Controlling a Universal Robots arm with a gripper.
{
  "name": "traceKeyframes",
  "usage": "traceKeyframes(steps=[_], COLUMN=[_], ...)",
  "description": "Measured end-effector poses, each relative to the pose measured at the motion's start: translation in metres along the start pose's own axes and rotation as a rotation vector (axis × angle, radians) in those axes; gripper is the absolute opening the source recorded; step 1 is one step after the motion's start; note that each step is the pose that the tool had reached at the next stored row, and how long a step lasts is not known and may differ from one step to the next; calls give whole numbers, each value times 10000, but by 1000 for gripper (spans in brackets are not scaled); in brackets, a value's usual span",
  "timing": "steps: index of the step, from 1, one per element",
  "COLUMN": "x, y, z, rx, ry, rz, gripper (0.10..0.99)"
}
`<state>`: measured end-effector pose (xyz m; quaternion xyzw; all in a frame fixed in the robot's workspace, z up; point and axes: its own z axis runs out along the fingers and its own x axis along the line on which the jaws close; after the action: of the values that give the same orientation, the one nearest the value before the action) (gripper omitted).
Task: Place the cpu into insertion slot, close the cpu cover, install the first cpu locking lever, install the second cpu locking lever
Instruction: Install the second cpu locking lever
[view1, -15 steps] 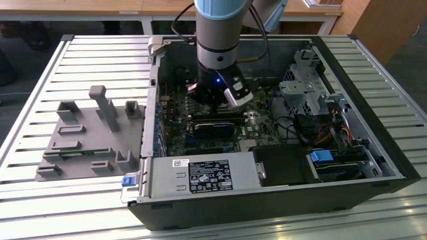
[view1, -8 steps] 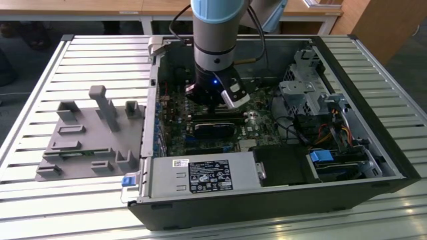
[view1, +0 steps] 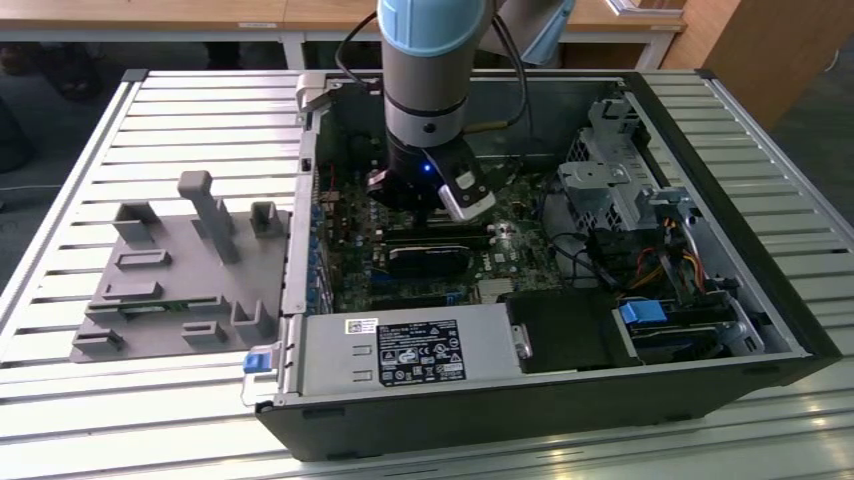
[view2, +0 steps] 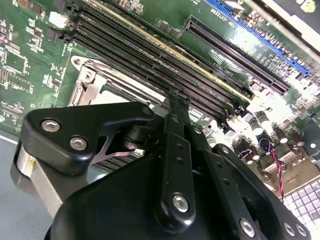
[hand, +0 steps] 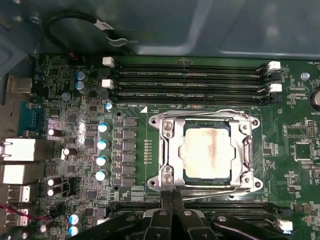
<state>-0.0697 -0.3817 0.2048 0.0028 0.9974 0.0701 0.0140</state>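
At socket edge, gripper (hand: 172, 196) w/ jaws together touches lever (hand: 210, 185) beside cover (hand: 206, 150); cpu (hand: 207, 152) seated.

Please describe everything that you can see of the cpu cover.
The cpu cover is a thin square frame of silver metal with a large square opening in its centre. In the first wrist view it lies flat and closed over the insertion slot, and the cpu shows through the opening. Thin metal levers run along its edges. The gripper, fingers together, is at one edge.
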Motion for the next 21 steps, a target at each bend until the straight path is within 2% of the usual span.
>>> traceKeyframes(steps=[3, 6, 8, 15, 21], x=[21, 39, 55, 92, 97], y=[-16, -39, -57, -94, -98], z=[20, 31, 35, 55, 87], rx=[-113, -314, -413, -598, -849], ry=[0, 3, 5, 6, 6], rz=[4, -4, -9, -17, -8], gripper=[106, 106, 106, 106, 106])
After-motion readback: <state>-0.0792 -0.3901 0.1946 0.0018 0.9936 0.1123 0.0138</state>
